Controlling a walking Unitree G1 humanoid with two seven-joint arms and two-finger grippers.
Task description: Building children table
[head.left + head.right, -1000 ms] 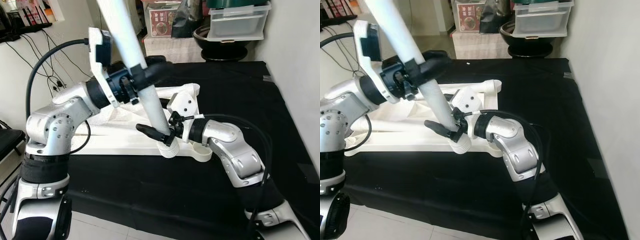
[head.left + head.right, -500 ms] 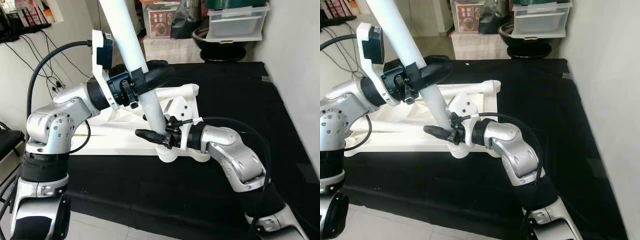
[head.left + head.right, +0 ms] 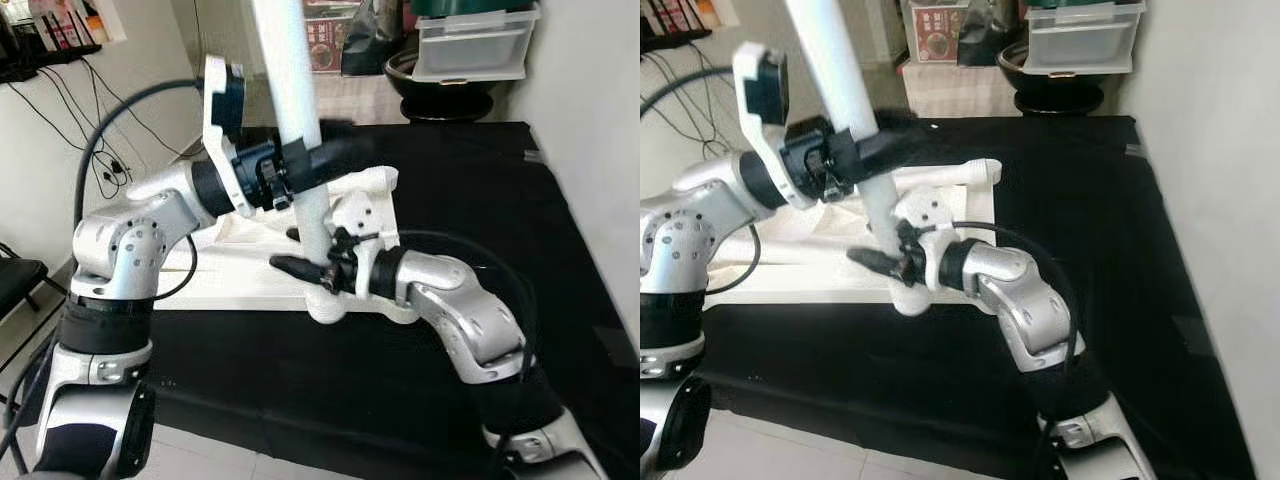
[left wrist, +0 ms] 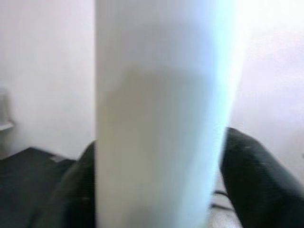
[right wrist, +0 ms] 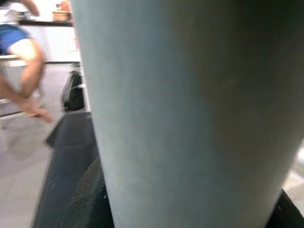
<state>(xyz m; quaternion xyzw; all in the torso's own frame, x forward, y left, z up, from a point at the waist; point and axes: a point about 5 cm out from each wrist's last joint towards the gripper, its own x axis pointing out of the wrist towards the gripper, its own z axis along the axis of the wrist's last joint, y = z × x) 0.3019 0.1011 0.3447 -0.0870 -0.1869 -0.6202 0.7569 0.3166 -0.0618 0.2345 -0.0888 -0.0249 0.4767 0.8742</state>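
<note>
A long white table leg (image 3: 300,130) stands nearly upright, its ribbed lower end (image 3: 325,305) held in the air above the white tabletop (image 3: 240,285), which lies flat on a black mat (image 3: 470,200). My left gripper (image 3: 320,160) is shut on the leg at mid-height. Lower down, my right gripper (image 3: 300,262) is shut on the same leg just above its foot. Close up in the left wrist view, the leg (image 4: 161,118) runs between black fingers (image 4: 249,175). The right wrist view shows the leg (image 5: 190,118) as well. Another white leg (image 3: 365,182) lies on the tabletop behind.
Clear plastic drawers (image 3: 470,40), a black basin (image 3: 440,85) and a red box (image 3: 940,40) stand past the mat's far edge. A wall runs along the right. Cables hang on the left wall (image 3: 80,110). A seated person (image 5: 23,57) appears in the right wrist view.
The leg has swung from a left-leaning tilt to nearly upright. My left gripper moved right with it, and the leg's foot shifted slightly left in the air.
</note>
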